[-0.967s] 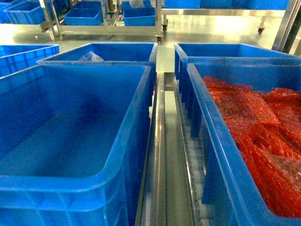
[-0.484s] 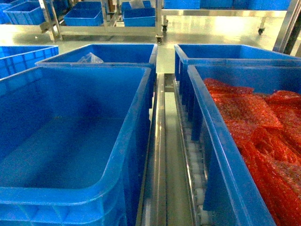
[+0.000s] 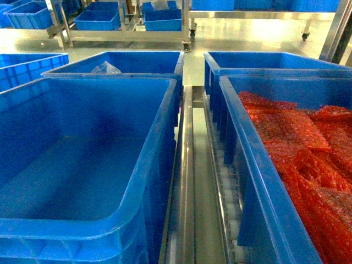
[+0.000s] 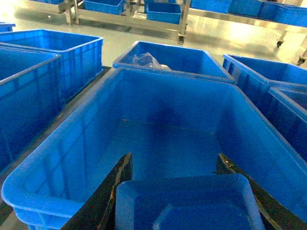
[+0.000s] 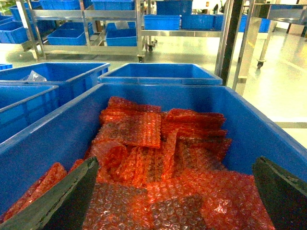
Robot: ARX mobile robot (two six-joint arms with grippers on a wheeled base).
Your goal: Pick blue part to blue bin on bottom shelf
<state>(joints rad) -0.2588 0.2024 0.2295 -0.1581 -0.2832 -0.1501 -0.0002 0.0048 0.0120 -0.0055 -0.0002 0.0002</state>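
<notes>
In the left wrist view my left gripper is shut on the blue part, a dark blue blocky piece wedged between the two black fingers. It hangs over the near end of the blue bin, whose smooth floor is bare. In the head view the blue bin stands at the left on the bottom shelf, and neither gripper shows. My right gripper stands open above red bubble bags, with nothing between its fingers.
The crate with red bags stands to the right of the centre rail. Two more blue crates stand behind, the left one holding a clear plastic bag. Another crate stands at far left. Steel racks with crates stand across the floor.
The head view shifted a little, so the crates sit slightly lower in frame than a second ago. Nothing else has visibly moved.
</notes>
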